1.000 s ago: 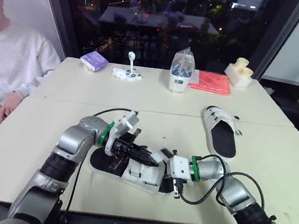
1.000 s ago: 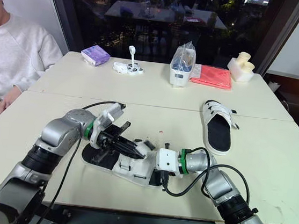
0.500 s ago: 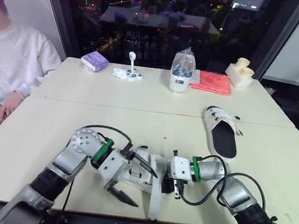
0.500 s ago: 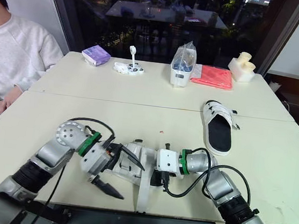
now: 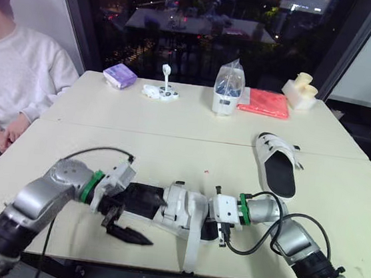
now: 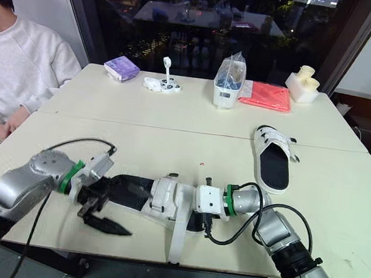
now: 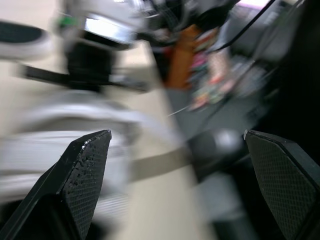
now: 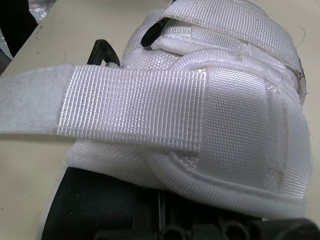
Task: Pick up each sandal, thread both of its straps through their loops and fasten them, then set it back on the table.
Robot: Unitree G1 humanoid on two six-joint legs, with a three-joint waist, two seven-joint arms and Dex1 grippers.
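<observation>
The sandal (image 5: 184, 209) lay at lower centre, long axis left to right, one strap (image 5: 190, 247) hanging off the table (image 5: 171, 151) edge. Your left gripper (image 7: 177, 134), fingers apart, had withdrawn leftward from the straps to the heel end. The right gripper (image 5: 208, 223) sat at the toe; its grip could not be told.
</observation>
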